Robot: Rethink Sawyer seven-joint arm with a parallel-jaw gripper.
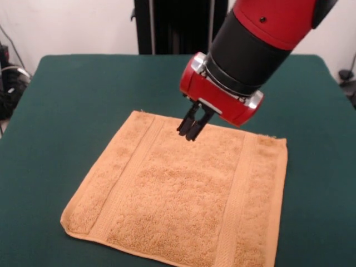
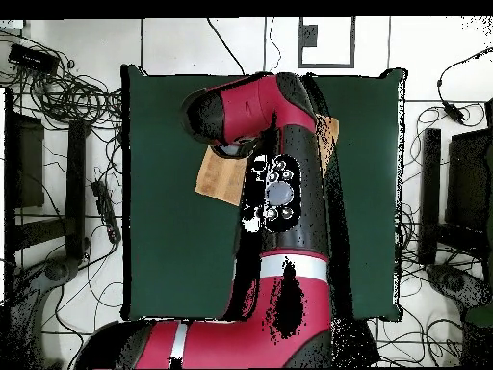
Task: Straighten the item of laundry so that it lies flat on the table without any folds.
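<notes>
The golden-orange terry towel (image 1: 181,197) lies spread flat on the dark green table (image 1: 72,105), near the front edge, with woven bands near its left and right edges. No folds show; no tag shows. My gripper (image 1: 192,129) hangs from the red and black arm over the towel's far edge, its black fingers close together and holding nothing, tips well above the cloth. In the overhead view the arm covers most of the towel (image 2: 220,178), and only two corners show; the gripper is hidden there.
The table (image 2: 164,241) has wide bare green cloth on all sides of the towel but the front. Cables and equipment (image 2: 67,145) lie on the floor around the table. A black stand (image 1: 172,25) rises behind the table's far edge.
</notes>
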